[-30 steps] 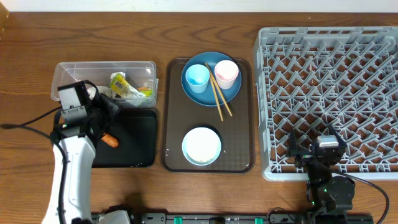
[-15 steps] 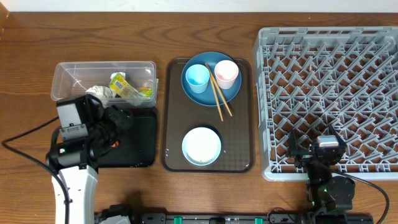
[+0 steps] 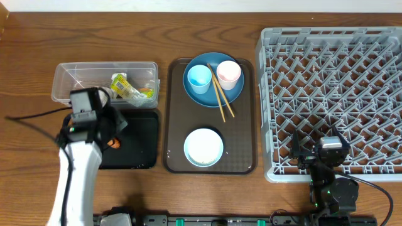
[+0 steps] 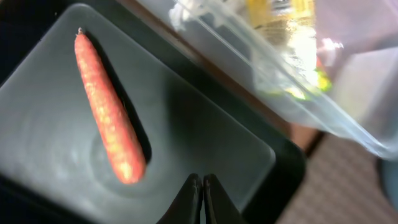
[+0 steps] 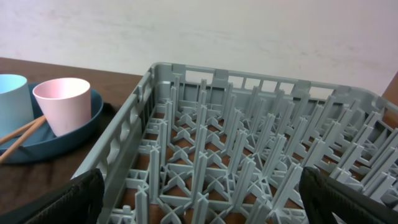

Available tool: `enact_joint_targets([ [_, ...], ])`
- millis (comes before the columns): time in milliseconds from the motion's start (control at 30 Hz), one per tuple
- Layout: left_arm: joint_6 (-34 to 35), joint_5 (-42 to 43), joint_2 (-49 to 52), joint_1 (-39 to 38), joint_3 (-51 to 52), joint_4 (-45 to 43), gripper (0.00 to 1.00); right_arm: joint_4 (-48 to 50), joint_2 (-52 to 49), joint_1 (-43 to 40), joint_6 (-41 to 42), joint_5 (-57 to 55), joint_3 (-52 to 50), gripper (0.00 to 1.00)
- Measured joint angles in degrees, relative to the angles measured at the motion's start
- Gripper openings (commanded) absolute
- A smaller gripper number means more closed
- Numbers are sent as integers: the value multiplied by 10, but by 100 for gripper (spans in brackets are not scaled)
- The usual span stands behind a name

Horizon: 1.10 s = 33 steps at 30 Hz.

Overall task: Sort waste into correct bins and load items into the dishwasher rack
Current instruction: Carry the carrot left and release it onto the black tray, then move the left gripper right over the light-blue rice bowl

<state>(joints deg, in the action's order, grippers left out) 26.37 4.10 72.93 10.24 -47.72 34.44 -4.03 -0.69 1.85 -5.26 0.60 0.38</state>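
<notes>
The small orange carrot (image 4: 109, 109) lies loose in the shallow black tray (image 3: 141, 147); in the overhead view the carrot (image 3: 114, 143) is near the tray's left side. My left gripper (image 4: 203, 178) hovers just beside it, shut on nothing. Behind the tray, the clear tub (image 3: 66, 78) holds the yellow-green wrapper (image 3: 125, 88) and crumpled white paper (image 4: 186, 9). The blue plate (image 3: 213, 95) carries a light blue cup (image 3: 200, 76), a pink cup (image 3: 228, 73) and the chopsticks (image 3: 221, 100). The white-blue bowl (image 3: 203, 147) sits below. My right gripper (image 5: 199, 202) stands open over the near edge of the grey rack (image 3: 333, 94).
A dark brown serving tray (image 3: 244, 125) bears the plate and bowl between the bins and the rack. The left arm's cable (image 3: 31, 116) trails over the wood at the left.
The left jaws have closed with nothing in them, and the left wrist has shifted a little over the black tray. The carrot stays lying in the tray. The right arm is still.
</notes>
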Motion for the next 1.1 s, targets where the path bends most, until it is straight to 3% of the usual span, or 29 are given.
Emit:
enact_joint_targets([
  [200, -5, -7, 103, 18, 5, -40, 6, 0, 0, 0, 0, 0, 0, 99],
  [500, -5, -14, 170, 57, 5, -46, 6, 0, 0, 0, 0, 0, 0, 99],
  [900, -4, -15, 168, 84, 6, 40, 6, 0, 0, 0, 0, 0, 0, 99],
  [1100, 2, -14, 86, 88, 7, 59, 6, 0, 0, 0, 0, 0, 0, 99],
])
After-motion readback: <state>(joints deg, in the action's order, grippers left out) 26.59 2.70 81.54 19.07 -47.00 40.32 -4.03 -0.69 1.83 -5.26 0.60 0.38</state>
